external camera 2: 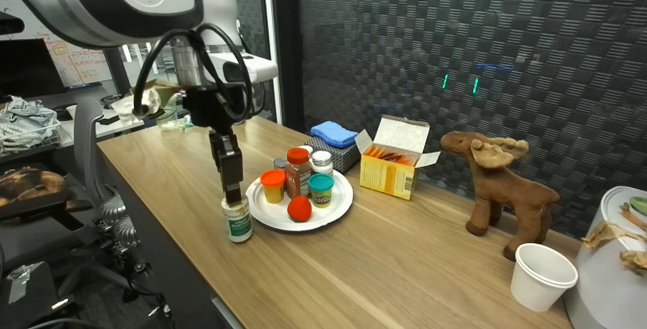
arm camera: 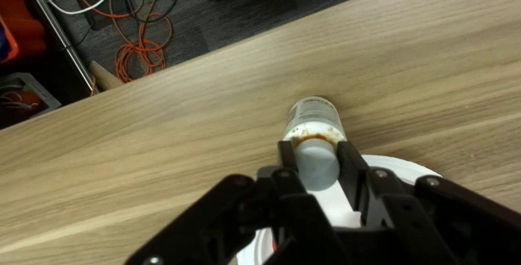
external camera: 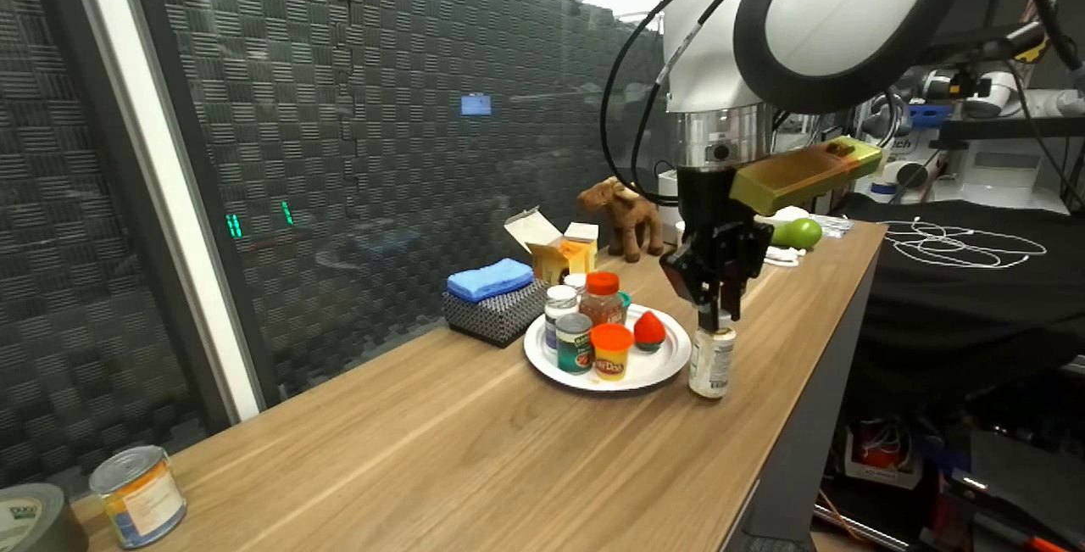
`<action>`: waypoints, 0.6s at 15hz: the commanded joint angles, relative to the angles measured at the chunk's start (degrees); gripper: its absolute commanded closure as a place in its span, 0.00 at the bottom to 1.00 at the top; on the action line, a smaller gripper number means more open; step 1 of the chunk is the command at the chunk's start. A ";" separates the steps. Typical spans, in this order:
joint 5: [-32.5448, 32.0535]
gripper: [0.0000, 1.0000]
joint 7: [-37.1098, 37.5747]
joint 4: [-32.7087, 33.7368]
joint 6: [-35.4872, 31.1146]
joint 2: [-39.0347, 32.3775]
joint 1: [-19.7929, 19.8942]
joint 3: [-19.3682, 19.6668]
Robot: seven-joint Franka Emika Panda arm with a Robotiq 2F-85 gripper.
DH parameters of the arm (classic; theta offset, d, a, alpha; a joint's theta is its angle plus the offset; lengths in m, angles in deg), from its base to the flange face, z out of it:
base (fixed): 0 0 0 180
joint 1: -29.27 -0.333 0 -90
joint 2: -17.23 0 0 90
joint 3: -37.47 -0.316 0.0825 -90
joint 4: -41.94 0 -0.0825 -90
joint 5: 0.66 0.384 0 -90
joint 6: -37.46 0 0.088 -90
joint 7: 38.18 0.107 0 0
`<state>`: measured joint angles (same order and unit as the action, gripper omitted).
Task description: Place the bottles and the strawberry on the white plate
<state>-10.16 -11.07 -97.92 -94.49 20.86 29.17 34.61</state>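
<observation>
A white bottle with a pale cap (external camera: 710,365) stands upright beside the white plate (external camera: 670,365), outside its rim; it also shows in an exterior view (external camera 2: 239,225) and the wrist view (arm camera: 315,112). My gripper (external camera: 719,316) points down with its fingers on both sides of the cap, shut on it in the wrist view (arm camera: 316,151). The bottle's base touches the table. On the plate are the red strawberry (external camera 2: 299,209), a red-capped bottle (external camera 2: 298,175), an orange-lidded tub (external camera: 612,353), a teal-lidded tub (external camera 2: 321,190), a white-capped bottle (external camera: 561,312) and a dark green-labelled can (external camera: 575,344).
A dark box (external camera: 500,315) with a blue cloth (external camera: 490,280) stands behind the plate. An open yellow box (external camera 2: 389,172), a brown plush moose (external camera 2: 510,192) and white cups (external camera 2: 543,278) are on the table. A tin can (external camera: 140,497) and tape roll (external camera: 38,518) sit at the near left end in an exterior view.
</observation>
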 commanded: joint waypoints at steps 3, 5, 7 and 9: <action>-5.49 0.92 2.54 3.16 5.79 2.65 -1.04 -1.69; -6.15 0.92 2.08 4.73 5.91 1.34 -0.85 -1.70; -6.15 0.92 1.64 6.05 5.21 -0.07 -0.70 -1.38; -4.85 0.92 0.71 7.26 4.05 -1.36 -0.67 -0.92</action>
<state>-15.19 -9.81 -93.65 -90.06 21.56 28.39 33.27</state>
